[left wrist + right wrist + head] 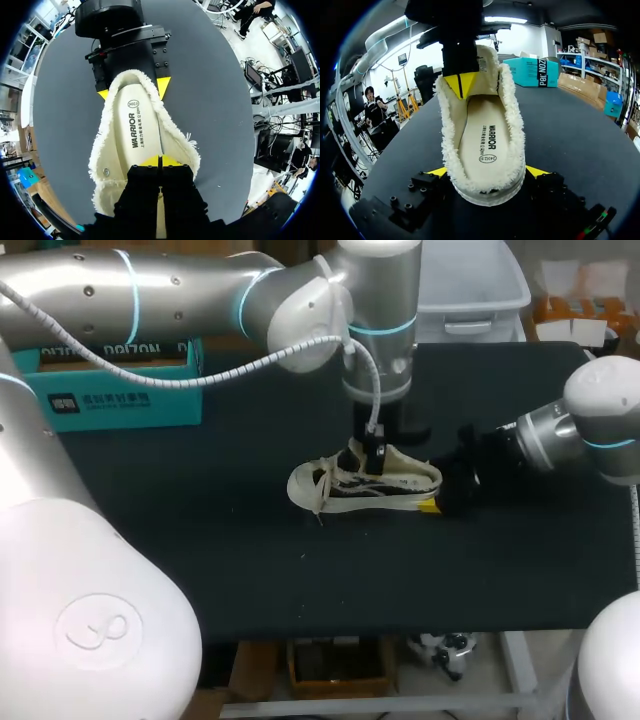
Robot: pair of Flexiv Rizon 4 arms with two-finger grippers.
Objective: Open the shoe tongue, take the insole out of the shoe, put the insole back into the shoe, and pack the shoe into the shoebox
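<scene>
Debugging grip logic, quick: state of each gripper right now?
Left gripper: shut, holding nothing, its tips against the inside of the cream shoe tongue.
Right gripper: shut on the heel of the cream fleece-lined shoe.

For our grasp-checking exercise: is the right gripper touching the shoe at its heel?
Touching. In the right wrist view, the right gripper has one yellow tip pressed against each side of the shoe at its heel, with no gap showing.

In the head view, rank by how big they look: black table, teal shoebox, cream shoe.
1. Black table top, clearly largest.
2. Teal cardboard shoebox, even partly hidden.
3. Cream fleece-lined shoe.
</scene>
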